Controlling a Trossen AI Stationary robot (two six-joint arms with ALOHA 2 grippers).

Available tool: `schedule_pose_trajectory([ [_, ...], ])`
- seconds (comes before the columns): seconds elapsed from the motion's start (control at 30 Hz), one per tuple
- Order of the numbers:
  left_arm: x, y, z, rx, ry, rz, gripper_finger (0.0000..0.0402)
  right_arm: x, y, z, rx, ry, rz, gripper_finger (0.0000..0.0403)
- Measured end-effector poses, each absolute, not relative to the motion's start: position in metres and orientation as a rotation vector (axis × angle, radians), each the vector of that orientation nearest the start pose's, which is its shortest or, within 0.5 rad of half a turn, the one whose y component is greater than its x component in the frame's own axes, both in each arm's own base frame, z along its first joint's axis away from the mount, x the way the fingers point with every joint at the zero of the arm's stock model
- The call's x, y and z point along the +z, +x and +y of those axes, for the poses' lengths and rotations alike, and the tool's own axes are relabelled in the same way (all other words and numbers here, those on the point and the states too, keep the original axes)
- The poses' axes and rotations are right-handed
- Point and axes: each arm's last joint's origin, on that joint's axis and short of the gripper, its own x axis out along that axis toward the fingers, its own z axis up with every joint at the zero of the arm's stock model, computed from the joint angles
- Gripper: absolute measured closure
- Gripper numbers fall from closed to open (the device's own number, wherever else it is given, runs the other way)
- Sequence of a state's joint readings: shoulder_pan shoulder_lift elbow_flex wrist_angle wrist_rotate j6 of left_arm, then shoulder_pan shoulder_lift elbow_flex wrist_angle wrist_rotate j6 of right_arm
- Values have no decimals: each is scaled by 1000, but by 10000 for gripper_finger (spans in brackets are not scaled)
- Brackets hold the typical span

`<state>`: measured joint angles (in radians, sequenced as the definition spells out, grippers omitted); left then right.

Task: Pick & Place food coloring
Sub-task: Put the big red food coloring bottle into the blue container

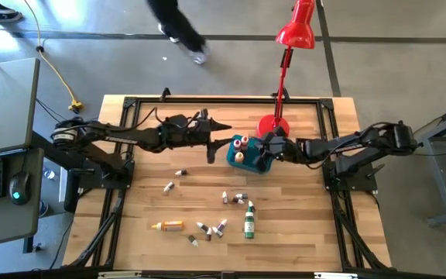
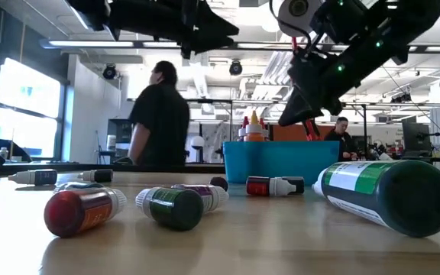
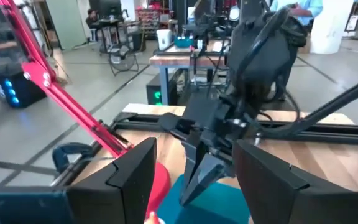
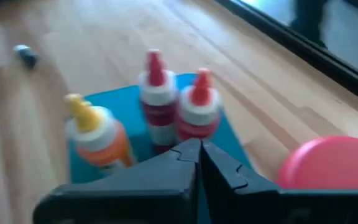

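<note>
The food coloring bottles are split between table and tub. An orange-yellow one (image 4: 96, 134) and two red ones (image 4: 157, 99) stand upright in the teal tub (image 1: 232, 160). Others lie on their sides on the near half of the table, among them a green bottle (image 1: 249, 222) and a yellow one (image 1: 169, 225). My right gripper (image 4: 199, 150) hovers shut just above the tub's right part, slanting down, with nothing between its fingers. My left gripper (image 1: 217, 138) hangs open and level, well above the table, just left of the tub.
A red desk lamp stands with its base (image 1: 272, 125) right behind the tub, its arm (image 3: 61, 99) rising over the far edge. Small bottles (image 1: 235, 198) lie scattered mid-table. A large green bottle (image 2: 384, 191) lies close to the low camera. A person walks beyond the table.
</note>
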<state>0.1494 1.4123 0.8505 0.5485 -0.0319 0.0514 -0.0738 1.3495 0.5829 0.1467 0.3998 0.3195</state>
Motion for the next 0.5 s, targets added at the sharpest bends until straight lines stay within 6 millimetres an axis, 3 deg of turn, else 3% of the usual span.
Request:
schedule_pose_trajectory([
  [0.27,287,309,48,193,74,5,192,176,256,-33,-588,235,522,400],
  [0.5,285,309,48,193,73,13,192,152,268,-34,-563,246,570,402],
])
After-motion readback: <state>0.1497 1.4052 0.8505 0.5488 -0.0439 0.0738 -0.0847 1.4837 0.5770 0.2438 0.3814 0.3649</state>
